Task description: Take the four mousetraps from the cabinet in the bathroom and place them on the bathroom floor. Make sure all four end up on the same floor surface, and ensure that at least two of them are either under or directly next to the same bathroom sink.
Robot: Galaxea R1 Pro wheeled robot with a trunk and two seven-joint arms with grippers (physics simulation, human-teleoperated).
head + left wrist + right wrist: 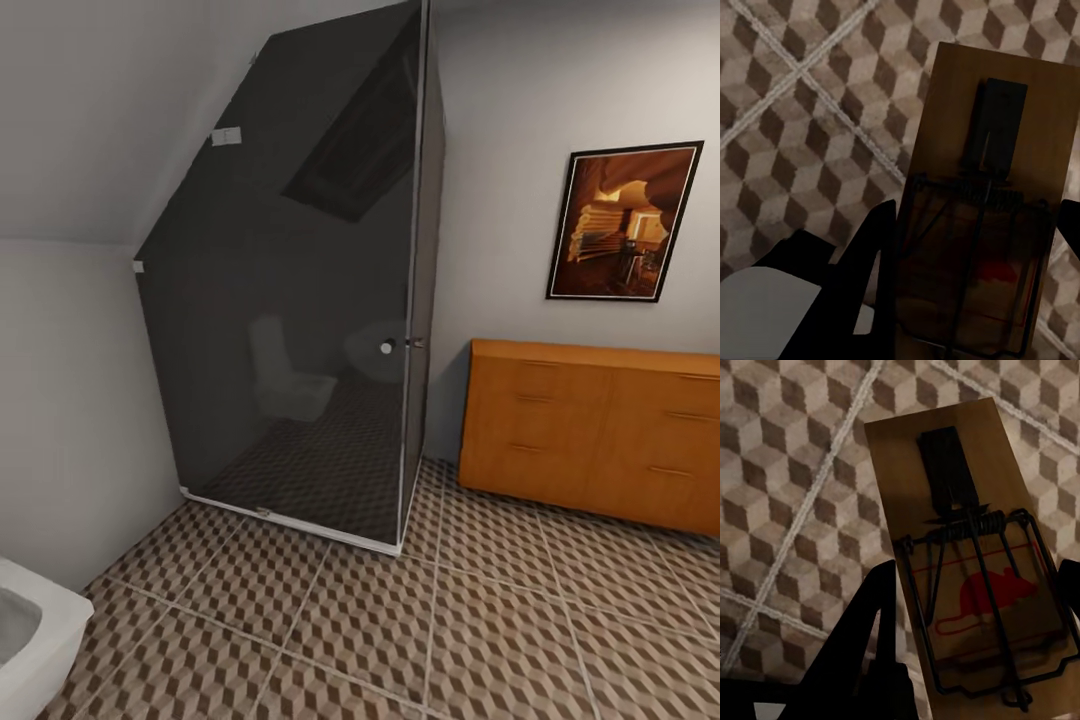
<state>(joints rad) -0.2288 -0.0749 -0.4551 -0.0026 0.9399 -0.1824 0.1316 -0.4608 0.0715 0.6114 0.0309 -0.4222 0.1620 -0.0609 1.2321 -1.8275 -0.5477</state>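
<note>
A trap is pinched in the left gripper, another trap in the right gripper, both over the floor. Cabinet is seen nearby, w/ a toilet edge possibly glimpsed. Risk imo: traps could get dropped too far from the sink if released early.

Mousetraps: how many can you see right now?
2. One mousetrap sits in the left hand; another mousetrap sits in the right hand. Others may be hidden elsewhere.

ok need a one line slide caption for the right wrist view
Right gripper holding a wooden mousetrap with a red mouse print above the cube-patterned floor tiles.
</note>
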